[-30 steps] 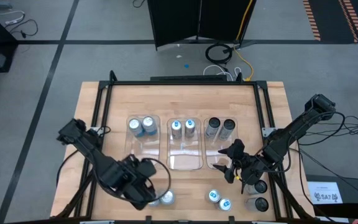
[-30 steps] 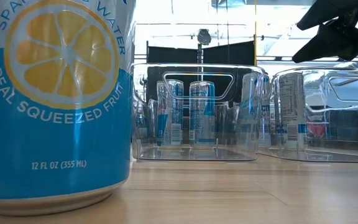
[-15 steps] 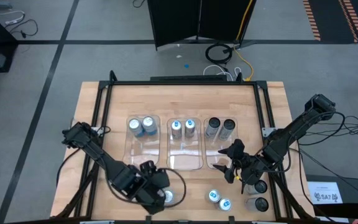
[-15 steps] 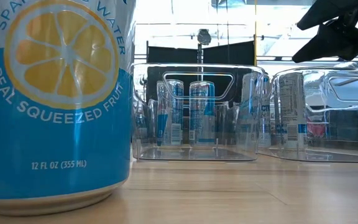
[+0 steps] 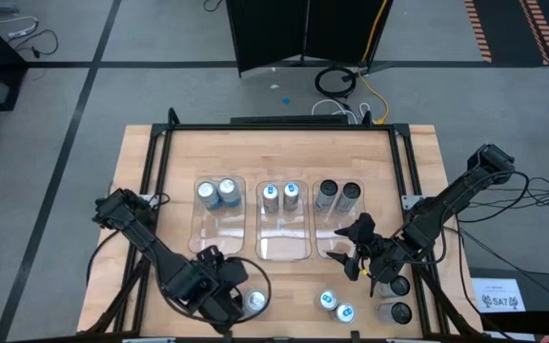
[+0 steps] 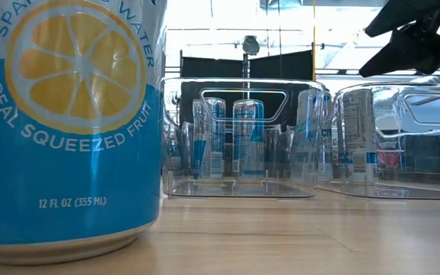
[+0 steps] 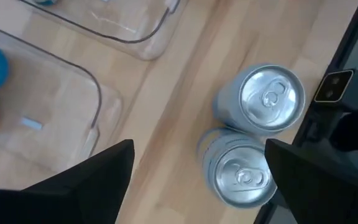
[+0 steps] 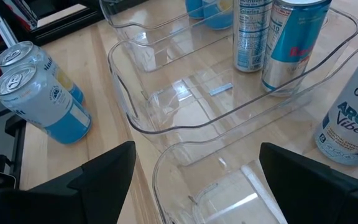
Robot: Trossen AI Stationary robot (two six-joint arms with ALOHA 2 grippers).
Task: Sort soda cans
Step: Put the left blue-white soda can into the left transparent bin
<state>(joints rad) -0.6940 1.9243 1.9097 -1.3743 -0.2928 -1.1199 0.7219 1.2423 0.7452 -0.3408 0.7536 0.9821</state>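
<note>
Shifted slightly toward the worktop's near edge, left gripper (image 5: 225, 303), fingers released, apparently hovers above two silver-topped cans (image 7: 253, 140); right gripper (image 5: 357, 250) unchanged, fingers released.

Left arm bent low over counter's near-left edge, left tool (image 5: 241, 297) pointing down, fingers spread wide, empty. Right arm reaches in from right, right tool (image 5: 354, 250) raised, fingers apart, empty.
</note>
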